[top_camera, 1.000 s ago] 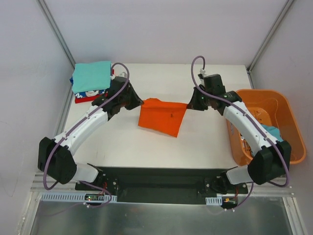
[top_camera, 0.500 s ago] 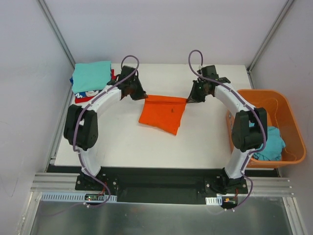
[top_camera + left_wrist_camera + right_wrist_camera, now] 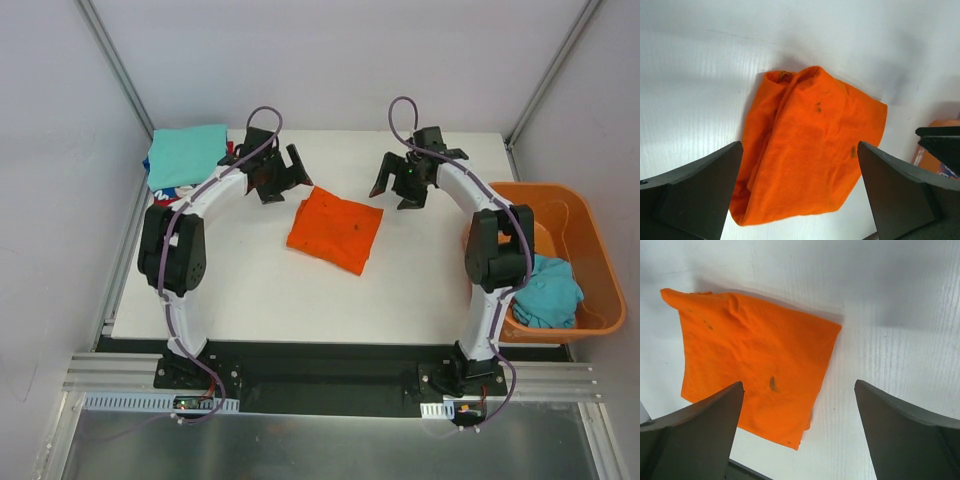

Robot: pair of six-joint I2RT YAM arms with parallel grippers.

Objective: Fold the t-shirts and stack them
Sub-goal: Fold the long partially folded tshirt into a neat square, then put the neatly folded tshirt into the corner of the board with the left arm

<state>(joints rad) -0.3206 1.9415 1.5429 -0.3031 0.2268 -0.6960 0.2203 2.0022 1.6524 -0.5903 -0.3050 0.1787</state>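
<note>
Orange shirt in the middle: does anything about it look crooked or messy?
Somewhat. The orange t-shirt lies folded but turned diagonally to the table edges, one corner is bunched and wrinkled, and a few small dark specks mark the cloth.

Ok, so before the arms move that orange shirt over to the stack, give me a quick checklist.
1. Left gripper open, empty: ok.
2. Right gripper open, empty: ok.
3. Orange t-shirt lying free on the table between them: ok.
4. Fold tidy: not ok, one edge bunched, outline skewed.
5. Teal t-shirt at far left uncovered: ok.
6. Pile beneath it square: cannot tell.
</note>
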